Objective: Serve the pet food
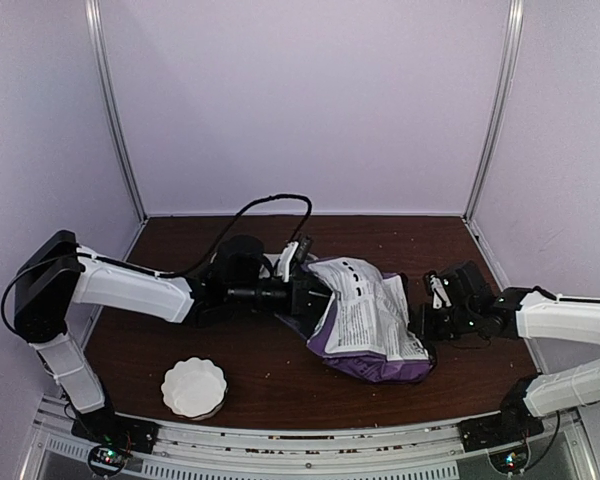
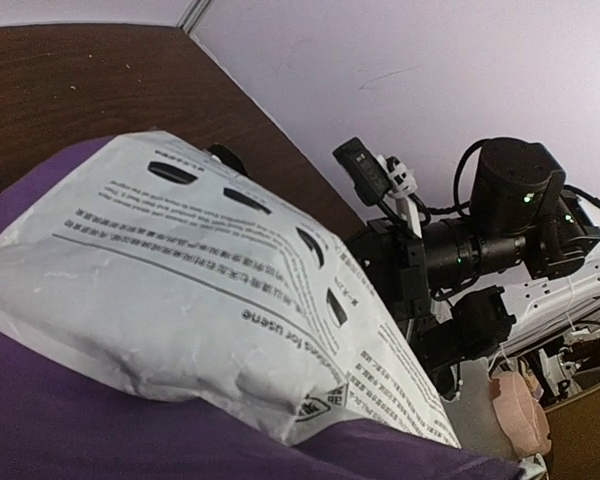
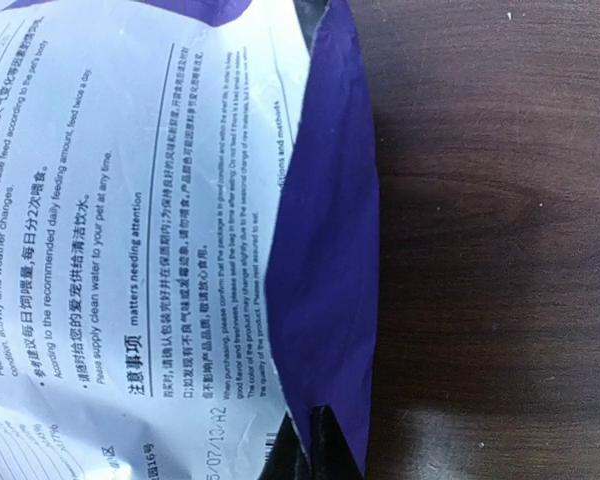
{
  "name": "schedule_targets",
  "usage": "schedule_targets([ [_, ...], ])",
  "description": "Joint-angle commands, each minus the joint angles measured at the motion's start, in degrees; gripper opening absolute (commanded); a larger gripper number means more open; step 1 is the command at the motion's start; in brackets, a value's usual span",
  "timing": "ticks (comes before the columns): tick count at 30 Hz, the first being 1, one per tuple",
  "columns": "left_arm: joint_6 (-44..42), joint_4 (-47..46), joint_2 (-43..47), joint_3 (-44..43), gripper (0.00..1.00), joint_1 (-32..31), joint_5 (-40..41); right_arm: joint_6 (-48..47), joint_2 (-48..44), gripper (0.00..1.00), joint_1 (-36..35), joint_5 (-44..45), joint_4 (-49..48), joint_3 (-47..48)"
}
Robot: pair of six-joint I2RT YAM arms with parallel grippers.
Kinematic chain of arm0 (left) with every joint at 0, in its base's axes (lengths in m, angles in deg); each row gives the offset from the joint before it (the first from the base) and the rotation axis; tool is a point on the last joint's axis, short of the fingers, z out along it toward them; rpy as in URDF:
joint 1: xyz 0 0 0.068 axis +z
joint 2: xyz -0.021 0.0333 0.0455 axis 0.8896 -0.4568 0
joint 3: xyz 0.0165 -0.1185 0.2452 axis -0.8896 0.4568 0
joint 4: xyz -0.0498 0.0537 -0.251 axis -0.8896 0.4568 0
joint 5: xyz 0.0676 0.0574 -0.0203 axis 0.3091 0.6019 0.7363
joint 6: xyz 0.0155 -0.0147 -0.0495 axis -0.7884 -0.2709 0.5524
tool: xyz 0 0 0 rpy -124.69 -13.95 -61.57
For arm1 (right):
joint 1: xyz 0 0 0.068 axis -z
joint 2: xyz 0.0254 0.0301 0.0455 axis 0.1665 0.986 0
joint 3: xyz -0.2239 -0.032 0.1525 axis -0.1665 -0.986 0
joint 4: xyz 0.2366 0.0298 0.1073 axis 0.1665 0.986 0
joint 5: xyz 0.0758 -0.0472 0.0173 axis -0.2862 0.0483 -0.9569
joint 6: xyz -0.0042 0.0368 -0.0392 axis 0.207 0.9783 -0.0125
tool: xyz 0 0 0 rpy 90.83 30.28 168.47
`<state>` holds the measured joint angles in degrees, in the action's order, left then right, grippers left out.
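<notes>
The purple-and-white printed bag [image 1: 365, 320] lies across the middle of the brown table, its left end raised. My left gripper [image 1: 315, 303] is at that left end and appears shut on the bag's edge. The bag [image 2: 180, 270] fills the left wrist view and hides the fingers there. My right gripper [image 1: 420, 322] is at the bag's right edge. In the right wrist view its dark fingertips [image 3: 332, 450] pinch the bag's purple edge [image 3: 320, 250]. No pet food shows; it is hidden or out of view.
A white scalloped bowl [image 1: 193, 387] stands empty on the table [image 1: 280, 375] at the front left, apart from the bag. Pale walls and metal posts [image 1: 115, 110] enclose the back and sides. The right arm [image 2: 460, 260] shows beyond the bag in the left wrist view.
</notes>
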<state>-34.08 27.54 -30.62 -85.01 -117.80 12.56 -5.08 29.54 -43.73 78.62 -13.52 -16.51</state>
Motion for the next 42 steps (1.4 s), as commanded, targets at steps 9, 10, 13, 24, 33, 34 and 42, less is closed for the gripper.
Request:
schedule_targets([
  [9,1.4,-8.7,10.2,5.2,0.0,0.7,0.5,-1.2,-0.6,0.0,3.2,3.4,-0.3,1.7],
  [10,1.4,-8.6,10.4,5.5,0.0,0.7,0.4,-1.2,-0.6,0.0,3.2,3.3,-0.4,1.7],
  [13,1.4,-8.6,10.6,5.7,0.0,0.7,0.4,-2.2,-1.2,0.02,3.2,2.2,0.3,2.3],
  [24,1.1,-8.2,10.4,4.5,0.0,0.7,-1.2,-7.9,-14.4,0.62,1.4,2.4,8.4,10.4],
  [33,0.4,-6.2,10.6,3.5,0.0,0.7,-1.5,-10.7,-6.6,0.68,-17.1,6.7,7.8,23.2],
  [34,0.3,-6.0,10.7,3.5,0.0,0.7,-1.3,-11.5,-4.7,0.68,-19.1,7.8,8.2,25.1],
  [42,-0.2,-4.6,11.7,3.4,0.0,0.7,-0.5,-16.4,7.7,0.67,-28.6,13.4,8.1,34.9],
])
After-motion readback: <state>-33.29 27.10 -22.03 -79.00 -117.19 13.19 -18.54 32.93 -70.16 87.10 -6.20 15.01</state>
